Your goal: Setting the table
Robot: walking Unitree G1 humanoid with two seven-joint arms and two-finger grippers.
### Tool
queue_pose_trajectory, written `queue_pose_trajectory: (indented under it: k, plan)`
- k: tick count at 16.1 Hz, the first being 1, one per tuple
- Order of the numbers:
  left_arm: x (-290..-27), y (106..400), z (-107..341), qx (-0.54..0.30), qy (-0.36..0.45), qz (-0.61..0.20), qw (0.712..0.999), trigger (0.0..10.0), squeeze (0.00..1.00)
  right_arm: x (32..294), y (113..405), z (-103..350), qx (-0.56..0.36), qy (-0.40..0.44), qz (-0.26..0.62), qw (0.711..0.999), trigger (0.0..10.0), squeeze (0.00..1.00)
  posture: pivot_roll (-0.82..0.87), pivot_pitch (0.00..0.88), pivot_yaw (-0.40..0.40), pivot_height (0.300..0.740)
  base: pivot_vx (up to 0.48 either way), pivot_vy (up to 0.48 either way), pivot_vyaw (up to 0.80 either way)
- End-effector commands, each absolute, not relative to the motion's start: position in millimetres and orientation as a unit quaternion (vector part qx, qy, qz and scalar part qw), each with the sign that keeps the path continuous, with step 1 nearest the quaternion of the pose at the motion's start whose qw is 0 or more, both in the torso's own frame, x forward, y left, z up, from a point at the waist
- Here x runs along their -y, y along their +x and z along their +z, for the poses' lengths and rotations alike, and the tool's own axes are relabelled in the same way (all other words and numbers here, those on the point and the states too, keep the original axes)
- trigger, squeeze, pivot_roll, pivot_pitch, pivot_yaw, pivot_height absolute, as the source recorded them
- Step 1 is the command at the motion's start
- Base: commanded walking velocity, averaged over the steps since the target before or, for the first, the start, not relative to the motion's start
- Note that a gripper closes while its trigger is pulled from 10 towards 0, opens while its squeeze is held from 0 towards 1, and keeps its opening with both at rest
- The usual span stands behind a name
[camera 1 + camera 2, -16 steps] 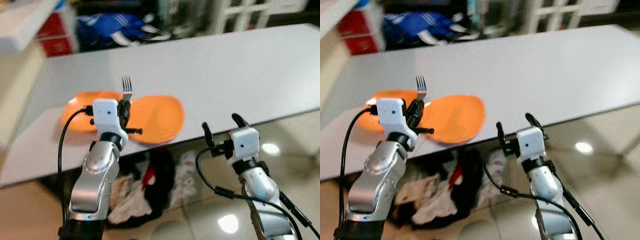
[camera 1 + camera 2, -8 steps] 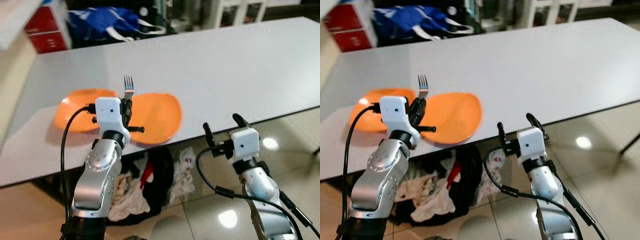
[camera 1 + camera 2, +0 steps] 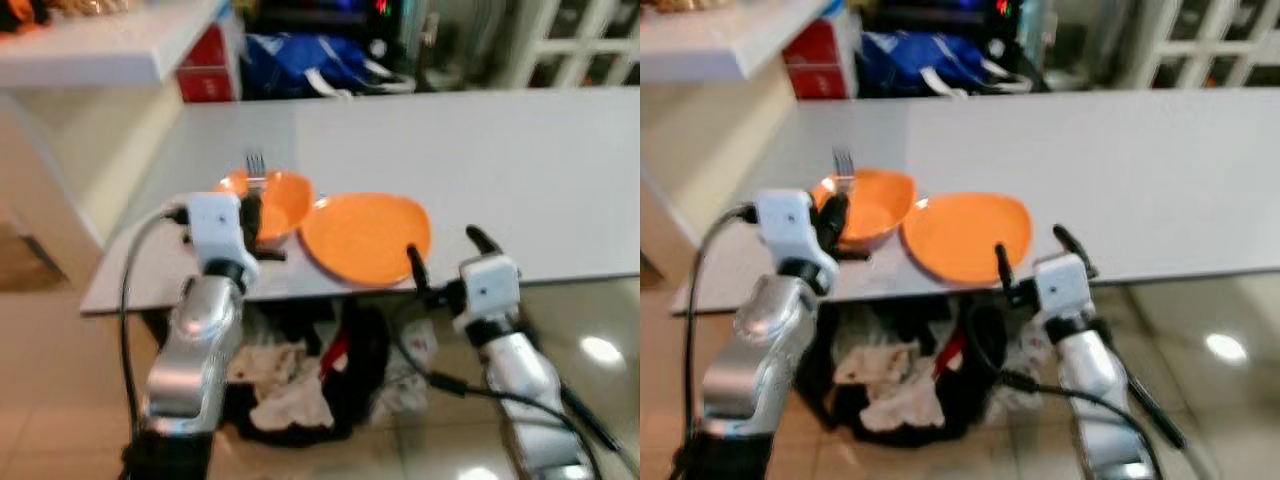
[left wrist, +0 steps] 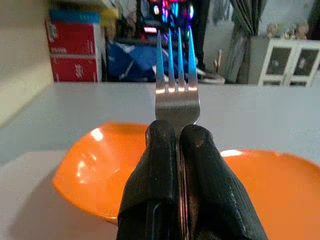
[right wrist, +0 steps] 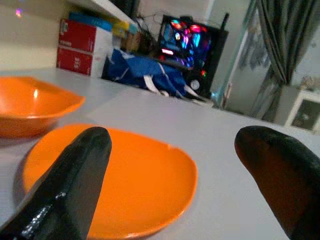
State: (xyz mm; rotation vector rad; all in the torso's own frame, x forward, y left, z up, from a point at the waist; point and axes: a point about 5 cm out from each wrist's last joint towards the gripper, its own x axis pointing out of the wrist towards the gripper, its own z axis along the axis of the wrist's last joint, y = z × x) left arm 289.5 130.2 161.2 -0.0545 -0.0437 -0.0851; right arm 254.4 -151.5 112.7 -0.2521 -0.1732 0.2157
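Fork [image 4: 177, 85] points forward in the left gripper [image 3: 250, 215], its handle pinched between the two black fingers [image 4: 200, 165], which are closed tight on it, and its tines reaching out beyond the fingertips. Just beyond this gripper sits an orange bowl [image 3: 280, 200] on the grey table [image 3: 500, 150], near the table's front edge. Beside the bowl, toward the right arm, lies an orange plate [image 3: 365, 235], flat on the tabletop; bowl and plate look close enough to touch at their rims, though the blur leaves that unsure. The right gripper [image 3: 442, 262] hangs at the table's front edge with its fingers spread wide and nothing between them, the plate lying right ahead of its fingertips [image 5: 75, 175]. Under the table, below both arms, a heap of clothes [image 3: 290, 385] lies on the floor. Past the table's far side are a blue bag [image 3: 320, 75] and a red box [image 3: 210, 70].
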Motion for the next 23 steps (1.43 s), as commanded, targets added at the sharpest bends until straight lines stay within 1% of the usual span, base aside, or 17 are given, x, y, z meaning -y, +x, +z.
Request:
queue_pose_trajectory:
  k: [1,7,11,20,23]
  plan:
    - [-125.6,290.6,161.6,0.021,-0.025,-0.045,0.998,0.0,0.00,156.3,255.6,115.1,0.088,-0.132,0.101,0.982,10.0,0.01,-0.13,0.000,0.068,0.740,0.480,0.000,0.00]
    - [-119.2,294.2,164.5,0.024,-0.007,-0.069,0.997,0.0,0.00,154.1,255.0,114.9,0.089,-0.130,0.103,0.982,10.0,0.02,-0.13,0.000,0.074,0.740,0.452,0.000,0.00]
    - [-116.4,294.7,165.7,0.028,-0.008,-0.070,0.997,0.0,0.00,154.1,255.7,113.9,0.089,-0.131,0.104,0.982,10.0,0.02,-0.14,0.000,0.075,0.740,0.000,0.000,0.00]
    - [-114.7,295.3,169.5,0.038,-0.019,-0.064,0.997,0.0,0.00,152.6,252.4,112.6,0.089,-0.130,0.110,0.981,10.0,0.03,-0.14,0.000,0.075,0.740,0.000,-0.454,0.00]
    - [-115.8,296.7,168.3,0.034,-0.027,-0.064,0.997,0.0,0.00,151.6,252.1,114.0,0.090,-0.130,0.111,0.981,10.0,0.03,-0.14,0.000,0.073,0.740,0.275,-0.389,0.00]
